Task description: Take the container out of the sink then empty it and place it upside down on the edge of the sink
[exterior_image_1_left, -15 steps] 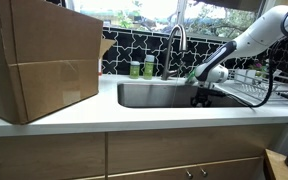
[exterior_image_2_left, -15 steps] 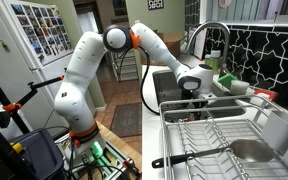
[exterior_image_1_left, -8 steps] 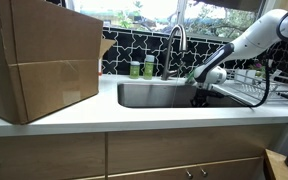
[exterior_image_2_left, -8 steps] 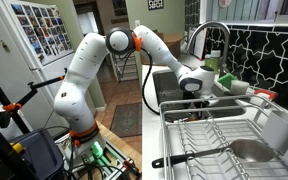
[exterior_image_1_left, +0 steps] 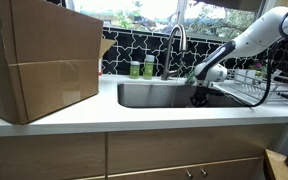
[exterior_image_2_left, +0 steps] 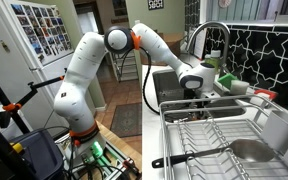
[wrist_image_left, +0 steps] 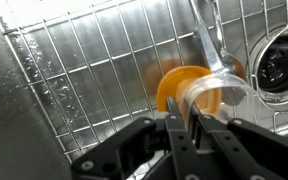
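- Comparing this moment with the pictures from half a second and one second before, the arm (exterior_image_1_left: 252,35) has scarcely moved. In both exterior views its wrist is still lowered into the sink (exterior_image_1_left: 149,96), shifted only a trace toward the faucet (exterior_image_2_left: 212,33).
- The box (exterior_image_1_left: 39,60) on the surface (exterior_image_1_left: 84,118), the green bottles (exterior_image_1_left: 142,68) behind the sink and the rack (exterior_image_2_left: 224,125) with its ladle (exterior_image_2_left: 239,150) lie as they did before.
- The container (wrist_image_left: 176,88) shows only in the wrist view. It is inside the sink, over the wire grid (wrist_image_left: 84,70) and near the drain (wrist_image_left: 281,65). In both exterior views the sink wall and the arm hide it.
- The container is clear-walled, with a separate orange thing behind it. In the wrist view the container's clear rim lies to the right of the orange thing, toward the drain. Whether it lies on its side or stands upright and is seen at a slant cannot be told.
- The two dark fingers (wrist_image_left: 176,130) stand close together with a narrow gap, and their tips reach the container's near rim. Whether the jaws pinch its wall cannot be told.
- A dark sign (exterior_image_2_left: 156,4) at the top of an exterior view carries pale characters too small to read. Pictures (exterior_image_2_left: 34,30) cover a door at the left, and their content is not legible.
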Robot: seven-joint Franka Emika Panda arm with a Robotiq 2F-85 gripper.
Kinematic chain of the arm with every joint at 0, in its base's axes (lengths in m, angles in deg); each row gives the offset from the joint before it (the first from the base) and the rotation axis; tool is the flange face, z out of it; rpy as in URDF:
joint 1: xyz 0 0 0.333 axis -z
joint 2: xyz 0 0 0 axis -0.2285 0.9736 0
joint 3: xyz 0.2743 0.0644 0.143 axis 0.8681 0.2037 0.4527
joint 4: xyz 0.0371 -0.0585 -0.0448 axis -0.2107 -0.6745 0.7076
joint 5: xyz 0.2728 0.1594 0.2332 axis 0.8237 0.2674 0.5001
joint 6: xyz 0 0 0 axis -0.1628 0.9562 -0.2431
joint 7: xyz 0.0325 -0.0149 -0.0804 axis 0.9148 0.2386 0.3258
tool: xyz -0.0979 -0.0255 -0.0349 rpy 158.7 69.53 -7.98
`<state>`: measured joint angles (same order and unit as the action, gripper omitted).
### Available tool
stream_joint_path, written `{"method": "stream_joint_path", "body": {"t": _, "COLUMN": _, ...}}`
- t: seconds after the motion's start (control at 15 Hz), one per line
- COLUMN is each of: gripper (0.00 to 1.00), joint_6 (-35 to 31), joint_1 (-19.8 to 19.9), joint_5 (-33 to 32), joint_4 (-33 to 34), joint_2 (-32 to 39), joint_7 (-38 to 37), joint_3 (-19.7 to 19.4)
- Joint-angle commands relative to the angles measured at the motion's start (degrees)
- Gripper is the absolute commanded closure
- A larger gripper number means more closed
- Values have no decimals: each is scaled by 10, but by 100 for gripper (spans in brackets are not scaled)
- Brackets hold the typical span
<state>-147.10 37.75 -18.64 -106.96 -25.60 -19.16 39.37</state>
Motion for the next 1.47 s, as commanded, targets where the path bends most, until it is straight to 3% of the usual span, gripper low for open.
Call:
{"method": "stream_joint_path", "body": {"t": 0.0, "gripper": 97, "joint_6": -1, "joint_1": -21, "joint_5": -33, "joint_4": -52, "joint_2": -72, "joint_7": 7, "joint_3": -19}}
{"method": "stream_joint_path", "body": {"t": 0.2, "gripper": 97, "joint_6": 8, "joint_1": -61, "joint_5": -114, "joint_4": -82, "joint_2": -130, "joint_7": -13, "joint_3": -50}}
{"method": "stream_joint_path", "body": {"t": 0.53, "gripper": 97, "joint_6": 24, "joint_1": -137, "joint_5": -327, "joint_4": -141, "joint_2": -225, "joint_7": -71, "joint_3": -99}}
{"method": "stream_joint_path", "body": {"t": 0.6, "gripper": 97, "joint_6": 27, "joint_1": -138, "joint_5": -345, "joint_4": -150, "joint_2": -242, "joint_7": -69, "joint_3": -95}}
{"method": "stream_joint_path", "body": {"t": 0.67, "gripper": 89, "joint_6": 22, "joint_1": -113, "joint_5": -301, "joint_4": -102, "joint_2": -193, "joint_7": -59, "joint_3": -78}}
{"method": "stream_joint_path", "body": {"t": 1.0, "gripper": 89, "joint_6": 26, "joint_1": -122, "joint_5": -333, "joint_4": -132, "joint_2": -232, "joint_7": -62, "joint_3": -77}}
{"method": "stream_joint_path", "body": {"t": 1.07, "gripper": 97, "joint_6": 26, "joint_1": -122, "joint_5": -333, "joint_4": -134, "joint_2": -232, "joint_7": -62, "joint_3": -78}}
{"method": "stream_joint_path", "body": {"t": 1.4, "gripper": 97, "joint_6": 32, "joint_1": -178, "joint_5": -564, "joint_4": -147, "joint_2": -248, "joint_7": -207, "joint_3": -101}}
